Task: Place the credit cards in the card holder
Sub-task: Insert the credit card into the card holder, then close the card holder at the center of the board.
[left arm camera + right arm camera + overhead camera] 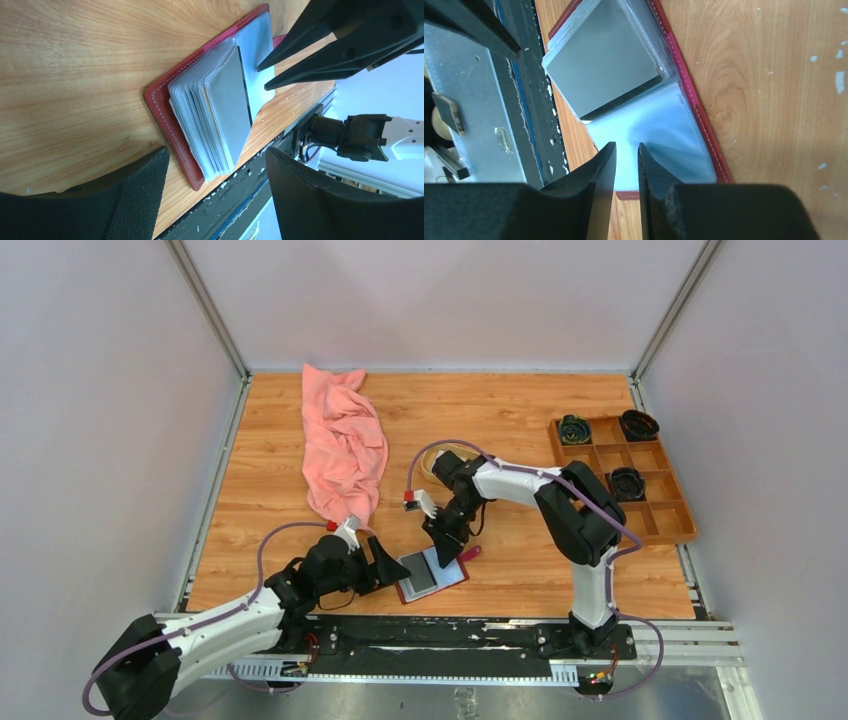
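The dark red card holder [432, 577] lies open on the wooden table [500, 410], close to its near edge, a grey card [604, 60] already in one of its clear sleeves [654, 135]. We judge it light, the sleeves floppy and slick, best taken by the stiff cover edge. The left gripper [388, 565] gapes wide and empty. The right gripper [626, 146] is nearly closed at a sleeve, and we cannot tell if it pinches. The pink cloth [342, 445] and compartment tray [648, 455] sit well apart.
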{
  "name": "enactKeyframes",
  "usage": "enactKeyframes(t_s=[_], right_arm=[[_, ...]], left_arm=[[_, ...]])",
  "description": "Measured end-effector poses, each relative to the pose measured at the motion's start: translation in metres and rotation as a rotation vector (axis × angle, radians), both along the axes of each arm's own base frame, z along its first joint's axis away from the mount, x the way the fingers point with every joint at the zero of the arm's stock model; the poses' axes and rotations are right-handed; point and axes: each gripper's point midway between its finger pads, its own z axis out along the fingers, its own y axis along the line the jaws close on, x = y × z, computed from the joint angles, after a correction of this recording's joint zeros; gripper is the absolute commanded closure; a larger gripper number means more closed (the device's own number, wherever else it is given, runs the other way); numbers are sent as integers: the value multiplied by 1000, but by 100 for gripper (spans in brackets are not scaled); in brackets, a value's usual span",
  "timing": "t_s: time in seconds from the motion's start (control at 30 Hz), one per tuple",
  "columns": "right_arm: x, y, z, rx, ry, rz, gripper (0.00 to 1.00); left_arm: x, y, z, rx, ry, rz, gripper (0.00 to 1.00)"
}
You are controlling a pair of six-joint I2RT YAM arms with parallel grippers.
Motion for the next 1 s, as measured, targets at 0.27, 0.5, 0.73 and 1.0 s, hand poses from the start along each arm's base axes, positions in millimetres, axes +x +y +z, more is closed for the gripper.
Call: enactKeyframes(t_s=[0.27, 0.5, 0.73, 1.0], right_arm=[[20, -16, 53, 78, -254, 37, 49], [63, -61, 42, -6, -289, -117, 48], [52, -79, 0, -146, -179, -112, 51], [41, -81, -3, -161, -113, -104, 71]], left_arm=[[0, -1, 1, 4, -18, -16, 23], [-1, 0, 1, 4, -32, -25, 23], [-2, 1, 2, 4, -40, -28, 23], [-2, 2, 2, 0, -45, -28, 23]])
